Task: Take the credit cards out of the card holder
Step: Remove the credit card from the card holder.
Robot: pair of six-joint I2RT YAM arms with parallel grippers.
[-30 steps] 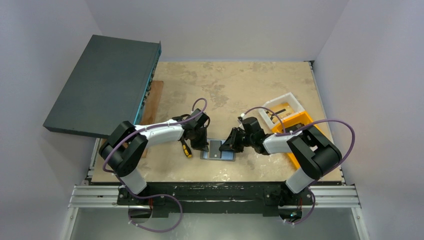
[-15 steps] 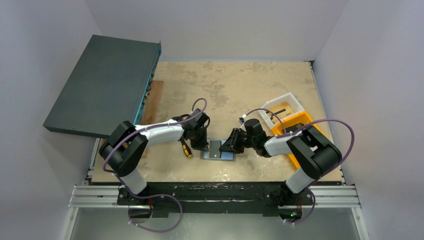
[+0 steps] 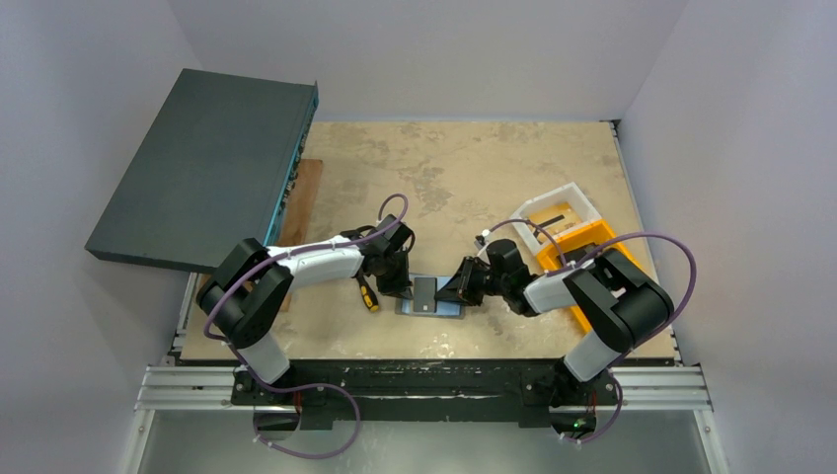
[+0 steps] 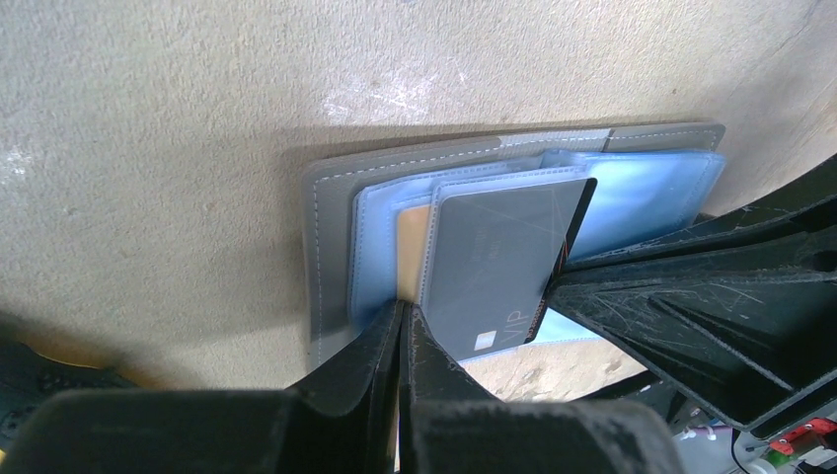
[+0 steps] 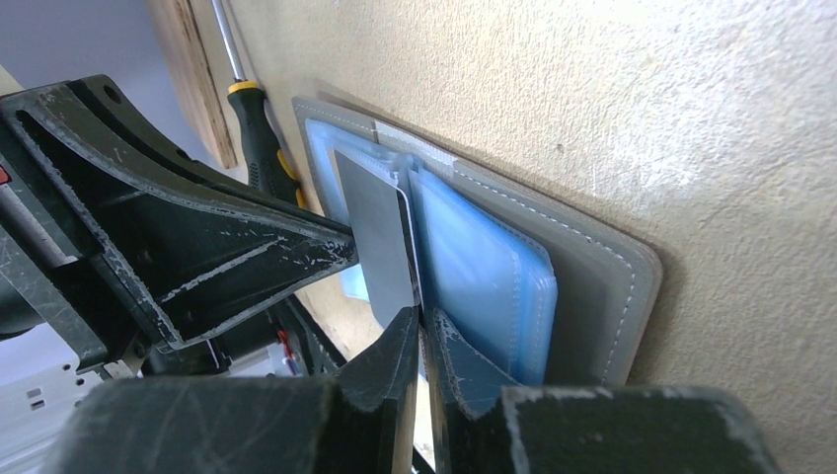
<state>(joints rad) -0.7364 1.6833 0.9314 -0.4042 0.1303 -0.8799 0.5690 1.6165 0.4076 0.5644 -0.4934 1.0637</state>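
Observation:
The grey card holder (image 3: 431, 296) lies open on the table between both grippers, its pale blue pockets facing up (image 4: 331, 227) (image 5: 602, 286). A grey credit card (image 4: 494, 257) marked VIP sticks partway out of a pocket, with the edge of a tan card (image 4: 413, 247) beside it. My left gripper (image 4: 403, 308) is shut, and its tips press down on the holder's left half (image 3: 403, 289). From the right, my right gripper (image 5: 419, 314) is closed on the near edge of the grey card (image 5: 380, 237), just above the holder (image 3: 449, 294).
A yellow-and-black screwdriver (image 3: 366, 292) lies just left of the holder. A wooden strip (image 3: 304, 197) and a large dark flat box (image 3: 202, 163) sit at the far left. An orange bin (image 3: 582, 247) and a white tray (image 3: 558, 212) stand behind my right arm.
My right wrist has drifted slightly right and toward the near edge, its fingers still at the card. The left arm and the holder have not moved.

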